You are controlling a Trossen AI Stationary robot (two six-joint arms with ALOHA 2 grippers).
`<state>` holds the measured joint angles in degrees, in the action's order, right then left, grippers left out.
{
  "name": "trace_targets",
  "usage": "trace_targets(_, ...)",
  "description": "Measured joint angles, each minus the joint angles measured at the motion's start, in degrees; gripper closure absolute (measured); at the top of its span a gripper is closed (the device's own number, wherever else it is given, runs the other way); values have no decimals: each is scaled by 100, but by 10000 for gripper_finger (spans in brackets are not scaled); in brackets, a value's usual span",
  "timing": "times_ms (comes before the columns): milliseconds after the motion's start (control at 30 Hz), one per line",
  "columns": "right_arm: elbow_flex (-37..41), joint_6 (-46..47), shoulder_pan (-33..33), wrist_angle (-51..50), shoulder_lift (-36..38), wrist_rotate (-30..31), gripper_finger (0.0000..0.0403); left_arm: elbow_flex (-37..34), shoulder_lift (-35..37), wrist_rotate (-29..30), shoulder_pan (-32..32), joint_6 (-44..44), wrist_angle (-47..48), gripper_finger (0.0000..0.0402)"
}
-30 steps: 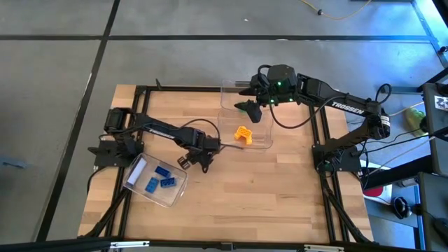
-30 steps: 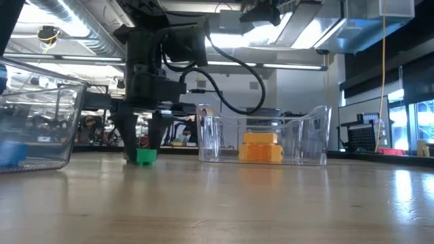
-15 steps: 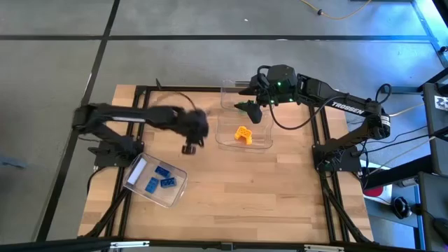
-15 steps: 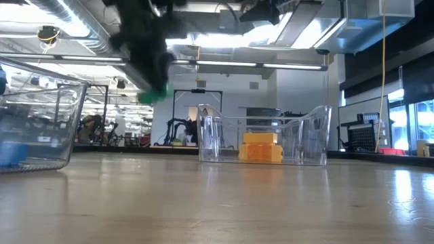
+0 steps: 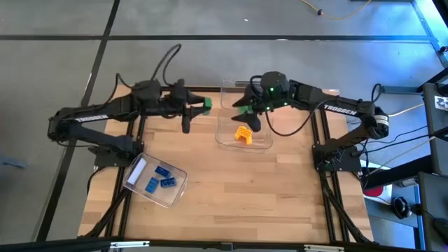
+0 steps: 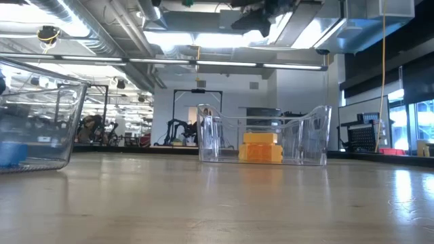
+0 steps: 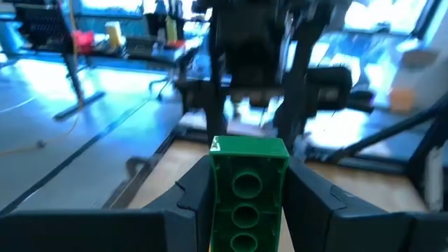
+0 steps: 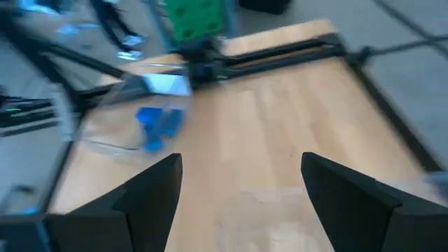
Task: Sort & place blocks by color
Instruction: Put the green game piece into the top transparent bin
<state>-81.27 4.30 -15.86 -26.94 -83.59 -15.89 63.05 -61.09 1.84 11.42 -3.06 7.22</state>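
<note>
Sorting looks about halfway: three blue blocks [image 5: 159, 178] lie in a clear bin [image 5: 175, 197] at seven o'clock, yellow-orange blocks [image 5: 242, 134] in the centre bin [image 5: 222, 140], their count unclear. Left gripper [image 5: 201, 105], raised at eleven o'clock, clamps a green block [image 7: 246, 185]. Right gripper [image 5: 246, 114] hangs spread and empty over the centre bin. A third bin [image 5: 227, 89] at twelve is mostly hidden; other greens unseen

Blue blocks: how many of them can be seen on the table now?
3. All three blue blocks lie close together inside the clear bin at the table's front left corner. None is visible elsewhere.
</note>
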Motion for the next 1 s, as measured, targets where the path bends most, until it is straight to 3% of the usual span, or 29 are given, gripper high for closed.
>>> trace_targets(167, 657, 406, 129, 1492, -2, -714, 107, -236, -262, -112, -247, -267, -1256, 282)
trace_targets(300, 983, 447, 264, 2366, -2, -774, 107, -1018, -470, -134, -391, -779, -3059, 282)
trace_targets(400, 1038, 482, 324, 2586, -2, -586, 107, -1519, -467, 74, -389, -1205, -3882, 282)
trace_targets(600, 1038, 449, 391, 2655, -38, -43, 107, -1851, -471, 188, -389, -1485, -4511, 282)
trace_targets(1000, 1045, 1192, 491, 3670, -385, -514, 107, -1797, -883, 156, -404, -1530, -4592, 282)
